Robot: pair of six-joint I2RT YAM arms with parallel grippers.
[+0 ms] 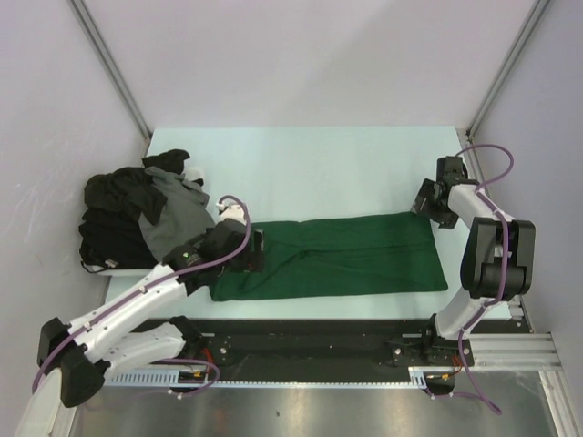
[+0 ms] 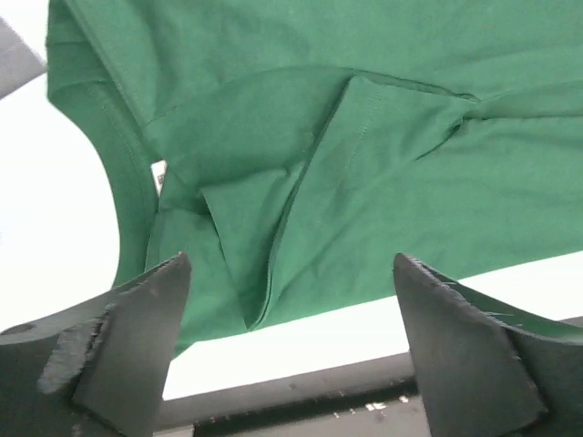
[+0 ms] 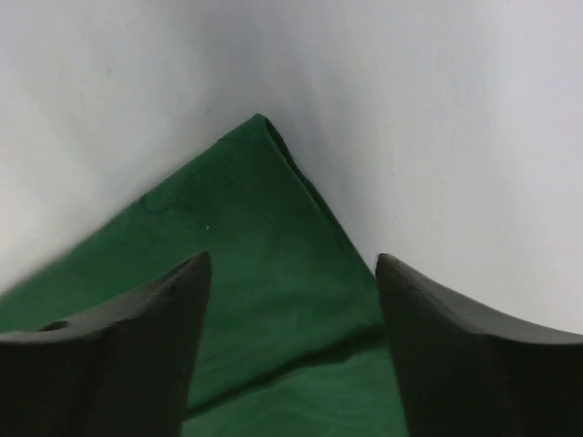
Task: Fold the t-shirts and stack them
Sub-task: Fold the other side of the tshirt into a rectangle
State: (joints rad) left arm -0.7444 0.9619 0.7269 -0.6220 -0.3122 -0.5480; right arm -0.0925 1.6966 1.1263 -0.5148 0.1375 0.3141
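The dark green t-shirt [image 1: 346, 255] lies folded lengthwise into a long strip across the near part of the table. My left gripper [image 1: 256, 249] hovers open over its left, collar end, with nothing between the fingers. In the left wrist view the left gripper [image 2: 291, 259] stands wide over the green cloth [image 2: 383, 182], where a sleeve fold and a small white neck label [image 2: 159, 177] show. My right gripper [image 1: 428, 208] is open just above the strip's far right corner. The right wrist view shows the right gripper [image 3: 291, 258] above that corner [image 3: 246, 209], empty.
A heap of black and dark grey t-shirts [image 1: 137, 214] sits unfolded at the table's left edge, behind the left arm. The pale table [image 1: 319, 168] is bounded by white walls and slanted metal posts [image 1: 109, 64]. A black rail [image 1: 319, 332] runs along the near edge.
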